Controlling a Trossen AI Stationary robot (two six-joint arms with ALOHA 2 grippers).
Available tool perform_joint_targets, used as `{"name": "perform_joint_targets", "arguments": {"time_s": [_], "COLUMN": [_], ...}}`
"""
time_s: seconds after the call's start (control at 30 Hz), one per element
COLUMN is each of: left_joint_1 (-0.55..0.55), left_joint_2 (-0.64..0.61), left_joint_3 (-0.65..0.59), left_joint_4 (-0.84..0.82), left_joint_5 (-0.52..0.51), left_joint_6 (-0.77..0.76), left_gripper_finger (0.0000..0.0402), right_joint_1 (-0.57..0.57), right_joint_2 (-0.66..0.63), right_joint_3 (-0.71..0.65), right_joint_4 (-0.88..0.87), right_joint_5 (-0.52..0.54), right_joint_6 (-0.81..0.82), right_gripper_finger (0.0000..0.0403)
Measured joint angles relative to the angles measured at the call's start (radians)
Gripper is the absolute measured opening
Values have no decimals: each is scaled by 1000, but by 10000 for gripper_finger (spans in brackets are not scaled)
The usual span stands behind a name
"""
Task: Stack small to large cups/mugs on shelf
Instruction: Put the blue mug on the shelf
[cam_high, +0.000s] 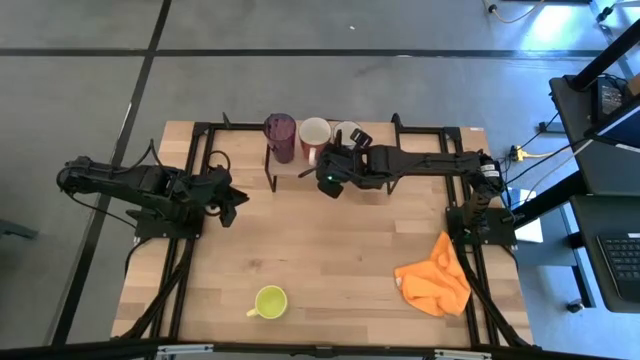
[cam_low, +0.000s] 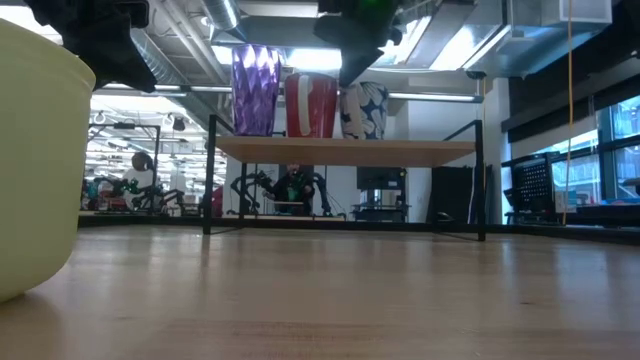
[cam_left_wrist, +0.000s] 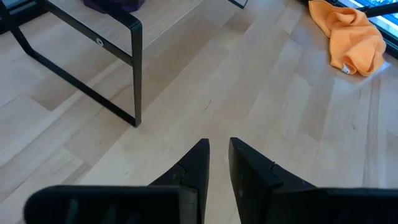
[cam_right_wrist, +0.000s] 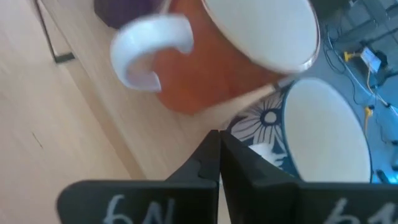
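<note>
The tall purple tumbler (cam_high: 280, 135), the reddish-brown mug (cam_high: 314, 134) and the white patterned mug (cam_high: 347, 131) stand upright in a row on the light-wood shelf (cam_low: 345, 150). The yellow-green mug (cam_high: 270, 301) stands on the table near its front edge, and looms at the left of the low view (cam_low: 30, 150). My right gripper (cam_right_wrist: 219, 140) is shut, above the shelf's front edge, its tips pointing at the gap between the reddish-brown mug (cam_right_wrist: 205, 68) and the patterned mug (cam_right_wrist: 280, 124). My left gripper (cam_left_wrist: 217, 148) hovers left of the shelf, its fingers a narrow gap apart and empty. My right gripper's shut fingers (cam_right_wrist: 208, 152) slant down from the table's right side toward the reddish-brown mug and the patterned mug. I cannot tell whether they touch either mug or the shelf board.
An orange cloth (cam_high: 435, 285) lies crumpled at the table's right front. The shelf's black metal legs (cam_left_wrist: 137, 74) stand close ahead of my left gripper. Black frame rails run along both table sides.
</note>
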Motion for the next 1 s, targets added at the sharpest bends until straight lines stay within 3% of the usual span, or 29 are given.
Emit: {"name": "perform_joint_targets", "arguments": {"time_s": [0.77,1.0], "left_joint_1": [0,0], "left_joint_2": [0,0], "left_joint_3": [0,0], "left_joint_4": [0,8], "left_joint_5": [1,1], "left_joint_6": [1,-1], "left_gripper_finger": [55,55], "right_joint_1": [27,49], "right_joint_2": [0,0], "right_joint_3": [1,102], "right_joint_4": [-43,-40], "right_joint_5": [5,84], "right_joint_6": [64,89], "right_gripper_finger": [10,10]}}
